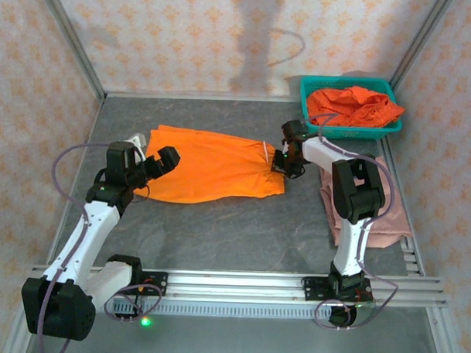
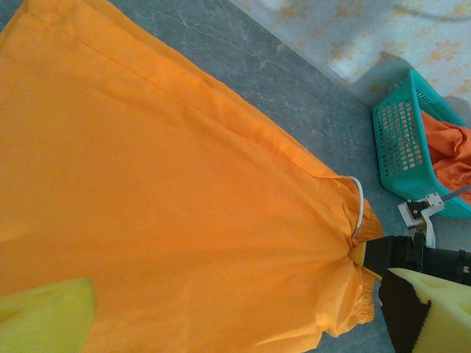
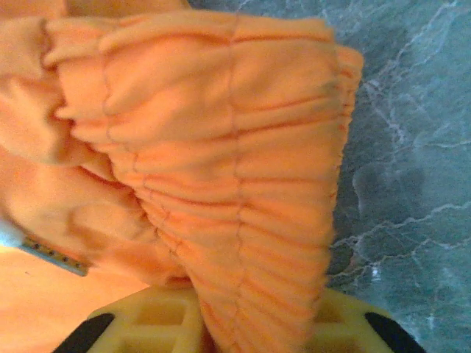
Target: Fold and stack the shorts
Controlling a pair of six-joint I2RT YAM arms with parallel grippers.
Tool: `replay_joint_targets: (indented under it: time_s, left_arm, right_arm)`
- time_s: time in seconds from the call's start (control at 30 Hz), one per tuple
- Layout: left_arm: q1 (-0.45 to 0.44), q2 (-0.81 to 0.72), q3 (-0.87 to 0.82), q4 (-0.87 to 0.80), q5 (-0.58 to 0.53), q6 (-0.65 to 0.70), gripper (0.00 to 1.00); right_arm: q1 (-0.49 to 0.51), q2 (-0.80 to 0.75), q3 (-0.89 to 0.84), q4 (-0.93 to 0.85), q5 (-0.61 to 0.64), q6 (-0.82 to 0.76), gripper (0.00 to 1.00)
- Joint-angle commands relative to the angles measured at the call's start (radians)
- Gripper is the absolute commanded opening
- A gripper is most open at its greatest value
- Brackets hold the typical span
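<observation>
**Left arm** (image 1: 91, 218): it rises from its base at the near left, leans toward the far side and turns at the wrist to the right. The left gripper (image 1: 165, 162) sits over the left, hem end of the flat orange shorts (image 1: 213, 166). These lie spread on the table (image 1: 218, 230) at centre, waistband to the right. The gripper's fingers (image 2: 44, 316) are spread wide and hold nothing. They do not touch the cloth.

**Right arm** (image 1: 355, 196): it stands upright from its base at the near right, and the forearm reaches left and far to the waistband (image 3: 235, 147). The right gripper (image 1: 282, 164) is at the right edge of the orange shorts, near the pale drawstring (image 2: 358, 209). In the right wrist view the gathered waistband bunches and passes down between the yellow pads (image 3: 147, 323). The jaws are slightly apart, closing on it.

**Right side:** the pink shorts (image 1: 392, 221) lie flat, partly under the right arm. The teal basket (image 1: 349, 132) at the far right holds crumpled orange shorts (image 1: 354, 105).
</observation>
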Motion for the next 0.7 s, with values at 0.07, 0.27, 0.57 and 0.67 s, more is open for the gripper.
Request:
replay_joint_targets:
  time_s: [0.07, 0.27, 0.57, 0.67]
  left_arm:
    - [-0.011, -0.005, 0.03, 0.002, -0.007, 0.029, 1.0]
    - [-0.011, -0.014, 0.032, -0.007, -0.015, 0.032, 1.0]
    - [-0.011, -0.014, 0.034, -0.005, -0.012, 0.026, 1.0]
    - [-0.011, -0.022, 0.033, -0.012, -0.012, 0.027, 1.0]
  right_arm:
    - [0.007, 0.002, 0.029, -0.079, 0.142, -0.037, 0.06]
    - [0.018, -0.071, 0.125, -0.228, 0.301, -0.121, 0.0]
    - [0.031, -0.081, 0.212, -0.348, 0.437, -0.203, 0.0]
    - [0.034, -0.079, 0.245, -0.386, 0.482, -0.227, 0.0]
